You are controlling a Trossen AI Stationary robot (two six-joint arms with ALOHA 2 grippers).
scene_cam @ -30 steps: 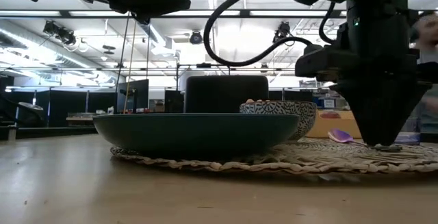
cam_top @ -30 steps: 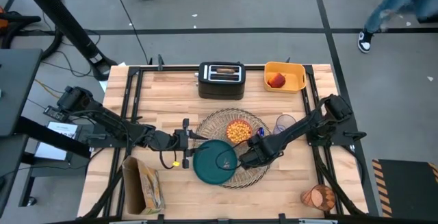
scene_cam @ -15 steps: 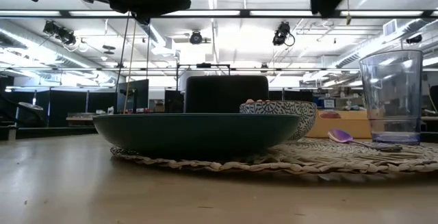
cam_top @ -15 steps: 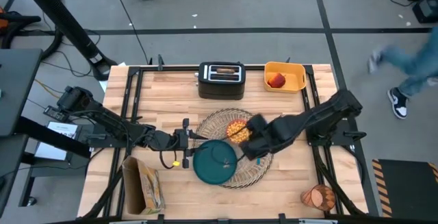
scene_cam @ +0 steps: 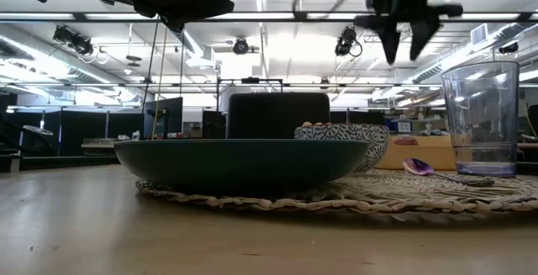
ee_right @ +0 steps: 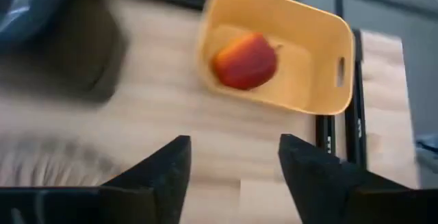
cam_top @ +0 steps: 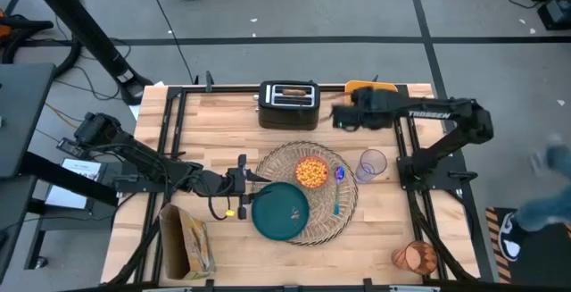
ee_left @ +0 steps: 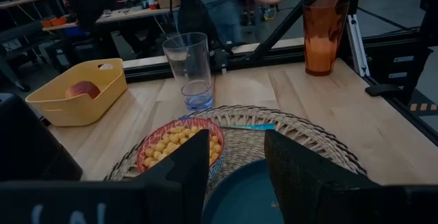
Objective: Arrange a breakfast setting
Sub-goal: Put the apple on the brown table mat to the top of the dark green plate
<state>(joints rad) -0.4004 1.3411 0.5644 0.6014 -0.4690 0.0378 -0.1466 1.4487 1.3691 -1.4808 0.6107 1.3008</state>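
The round straw placemat (cam_top: 346,204) lies mid-table and bears the teal plate (cam_top: 281,212), the cereal bowl (cam_top: 311,171) and the blue spoon (cam_top: 336,198). A clear tumbler (cam_top: 371,163) stands at the mat's right edge. The orange tumbler (cam_top: 415,258) stands upright at the near right corner. The toast sits in the black toaster (cam_top: 288,103). The red fruit (ee_right: 245,61) lies in the yellow bin (ee_right: 311,66). My right gripper (cam_top: 342,118) hangs open and empty, high between toaster and bin. My left gripper (cam_top: 241,183) is open at the plate's left rim (ee_left: 246,196).
A brown bag (cam_top: 187,247) lies at the near left corner. Black frame rails (cam_top: 174,122) run along the table's left and right sides. Bare wood (cam_top: 384,221) shows right of the mat. A person (ee_left: 219,5) stands beyond the table.
My right gripper has risen from the spoon on the placemat and gone toward the table's far edge, to a place between the toaster and the yellow bin. The spoon stays on the mat beside the bowl. My left arm has kept still.
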